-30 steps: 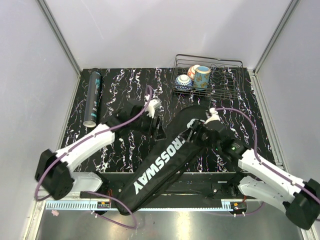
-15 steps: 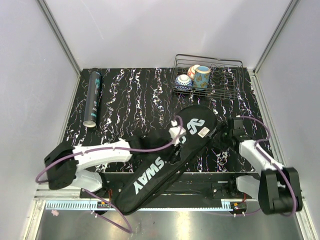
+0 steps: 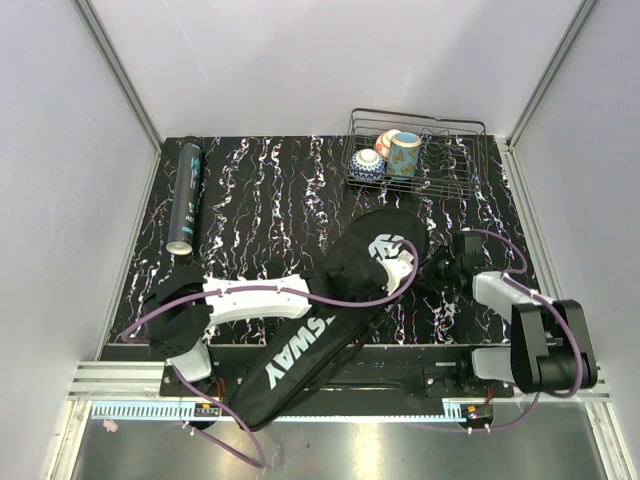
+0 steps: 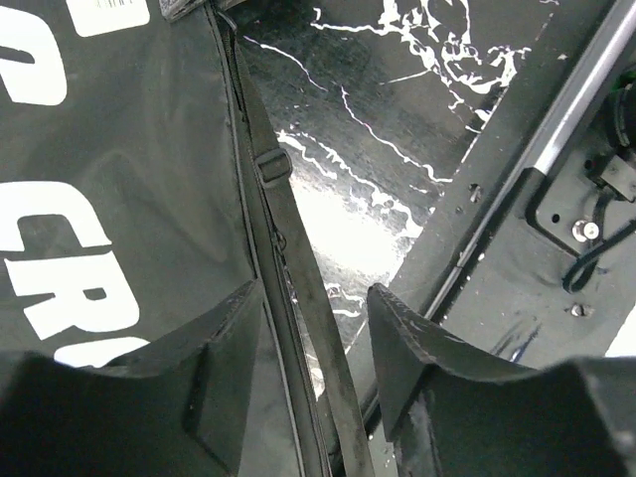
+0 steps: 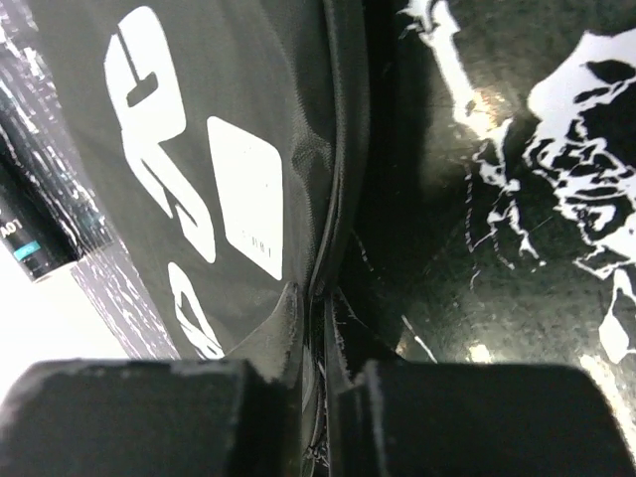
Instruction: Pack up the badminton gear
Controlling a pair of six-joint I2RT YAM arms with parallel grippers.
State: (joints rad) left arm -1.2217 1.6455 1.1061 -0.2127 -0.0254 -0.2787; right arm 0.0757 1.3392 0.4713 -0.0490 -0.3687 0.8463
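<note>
Black marbled desk between pale walls carries the long CROSSWAY bag, lying aslant from the near edge toward the middle right, with both arms gathered at its wide end. Your right tool has its jaws nearly together, pinching the bag's edge seam. Your left tool stands about half open, astride the bag's rim and the thin strap, gripping nothing. The tube lies at the far left, well apart from the bag and not yet packed. You cannot tell from these views whether racket or shuttlecocks are inside. Watch the right pinch: it holds only a thin fold, so a pull could let the fabric slip free or drag the whole bag across the desk. If the left tool closes where it is, it may catch the strap rather than the rim. The two tools are near each other, so a careless move risks a knock, and the wire basket sits close behind
</note>
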